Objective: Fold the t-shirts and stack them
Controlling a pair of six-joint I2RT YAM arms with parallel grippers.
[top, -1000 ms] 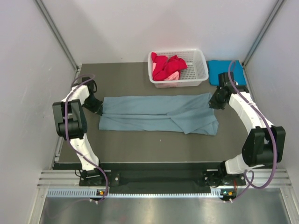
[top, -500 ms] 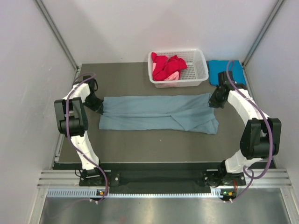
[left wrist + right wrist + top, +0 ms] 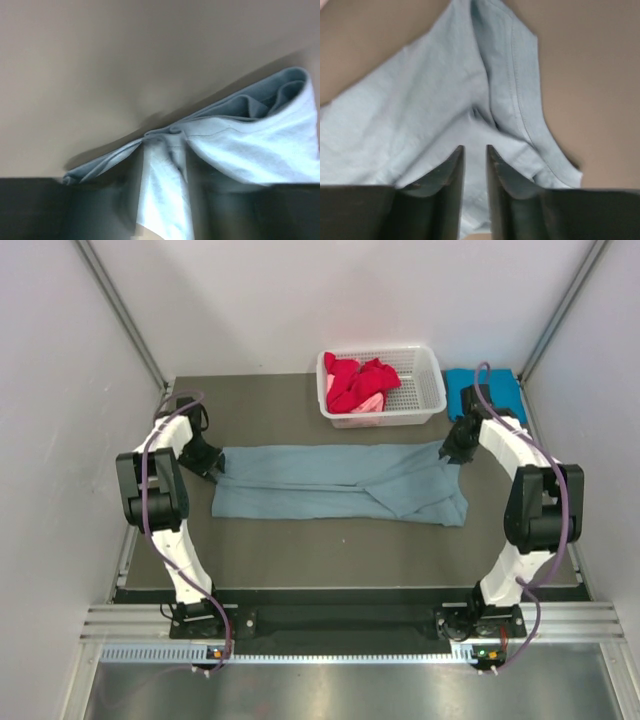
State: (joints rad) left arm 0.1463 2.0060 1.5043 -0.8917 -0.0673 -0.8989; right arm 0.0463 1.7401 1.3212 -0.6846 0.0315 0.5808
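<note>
Supervisor: Status from the near edge outward, please.

Operator: Closest to me, both arms rise from their bases, and then comes a bare strip of the desk (image 3: 300, 550). Past that strip the large grey-blue t-shirt (image 3: 330, 485) lies flat across the middle. It is folded into a long band running left to right, and its right end is wider and rumpled.

Supervisor: And the claws?

Operator: My left claw (image 3: 213, 468) sits low at the band's left end. On its wrist camera the fingers are a dark blur. A strip of cloth runs between them and gathers to a bunch just ahead, so I cannot tell whether that claw is pinching or parted. My right claw (image 3: 450, 453) is at the shirt's far right corner. Its wrist camera shows the fingers (image 3: 451, 170) a narrow slit apart with hemmed cloth showing through, so I read it as slightly open.

Supervisor: Farther back?

Operator: Near the far edge the white lattice basket (image 3: 430, 390) stands just beyond the band. It holds crumpled red t-shirts (image 3: 355, 378) with a pink one (image 3: 368, 403) under them. Right of the basket, in the far corner, the turquoise t-shirt (image 3: 505, 395) lies flat on the desk, partly hidden by my right arm.
</note>
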